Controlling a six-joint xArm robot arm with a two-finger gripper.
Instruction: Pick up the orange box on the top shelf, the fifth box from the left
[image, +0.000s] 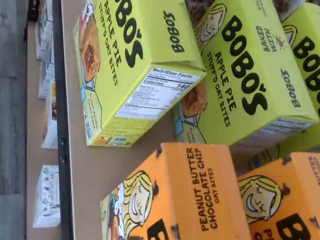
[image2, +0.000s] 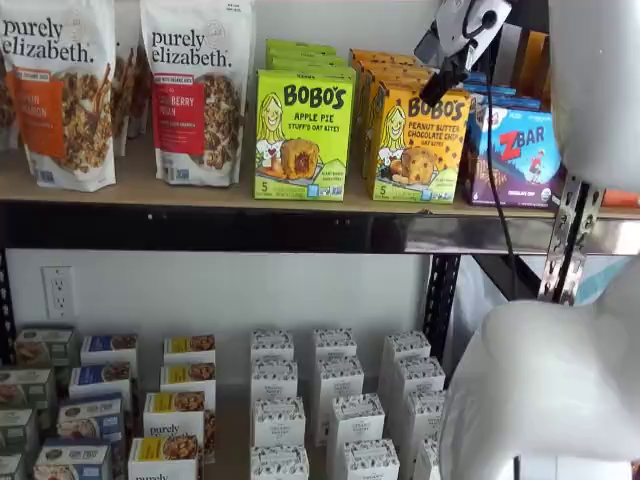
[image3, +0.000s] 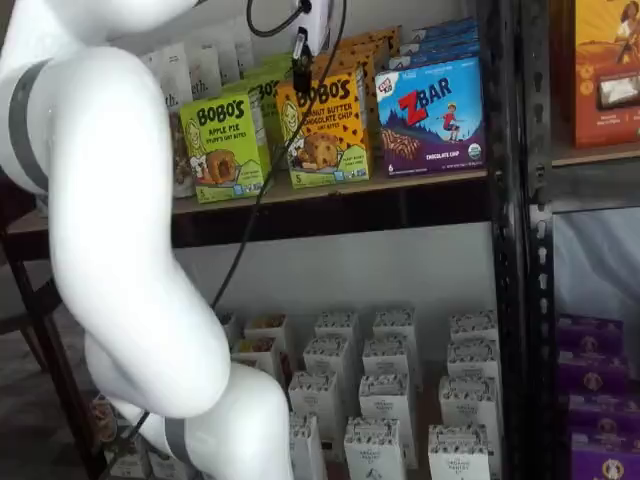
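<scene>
Hovering just above the orange box (image2: 419, 145), the pincer (image2: 447, 82) has not gripped it yet; reaching, closing and lifting all appear left to do. Only dark fingers show, side-on, so I cannot tell their spread. That box stands on the top shelf (image2: 300, 228), between the Apple Pie carton (image2: 302, 135) and the ZBar carton (image2: 520, 155).

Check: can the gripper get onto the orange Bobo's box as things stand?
Probably yes. The gripper hangs just above the front orange box, nothing between them; the apple pie carton and ZBar carton flank it closely.
</scene>
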